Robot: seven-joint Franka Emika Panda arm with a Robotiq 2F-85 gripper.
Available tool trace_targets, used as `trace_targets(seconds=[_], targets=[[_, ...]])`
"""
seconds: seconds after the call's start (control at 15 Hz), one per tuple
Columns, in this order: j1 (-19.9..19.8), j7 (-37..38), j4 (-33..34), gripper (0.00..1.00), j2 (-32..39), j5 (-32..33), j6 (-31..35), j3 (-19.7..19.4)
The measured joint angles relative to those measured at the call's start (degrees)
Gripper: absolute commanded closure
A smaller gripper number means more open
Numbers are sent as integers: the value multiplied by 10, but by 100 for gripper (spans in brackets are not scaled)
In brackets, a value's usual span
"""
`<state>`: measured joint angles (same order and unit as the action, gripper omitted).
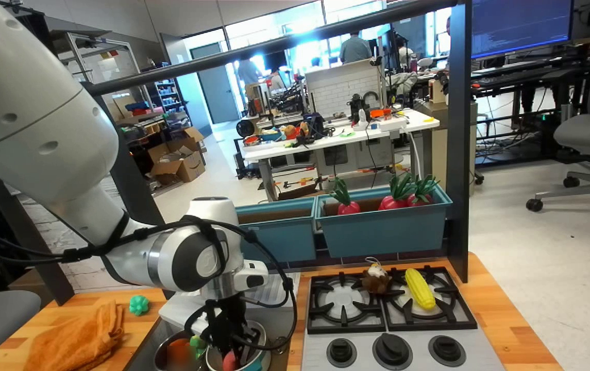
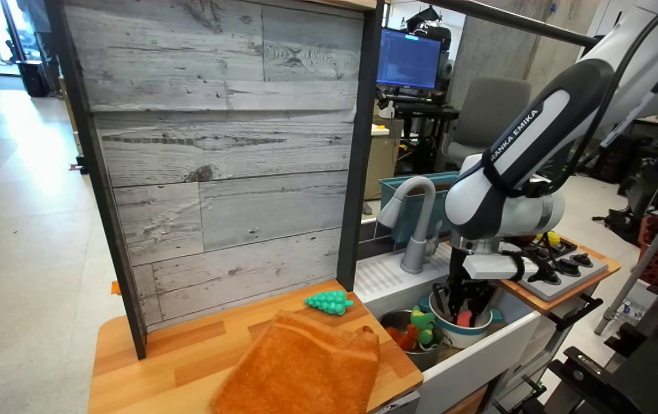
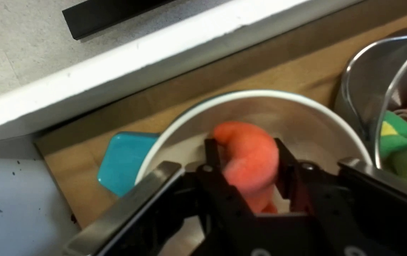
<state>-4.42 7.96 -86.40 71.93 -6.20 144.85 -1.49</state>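
A lab — cluttered workbench, text-filled monitor (stovetop notwithstanding).

In the wrist view, the jaws hide part of the pink toy; the right edge cuts the metal bucket.

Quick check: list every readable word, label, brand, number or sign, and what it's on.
"RANKA EMIKA", on the robot arm; any letter before the R is unclear.
Blue monitor screen, both exterior views: text too small to read.
Cardboard box: any print too blurred to read.
Wrist view: no readable text.
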Motion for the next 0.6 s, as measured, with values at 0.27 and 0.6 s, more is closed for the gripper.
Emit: trace_targets(seconds=[0.27, 0.6], targets=[[-3, -3, -7, 97, -12, 0, 29, 0], [-20, -10, -82, 97, -88, -2, 103, 1]])
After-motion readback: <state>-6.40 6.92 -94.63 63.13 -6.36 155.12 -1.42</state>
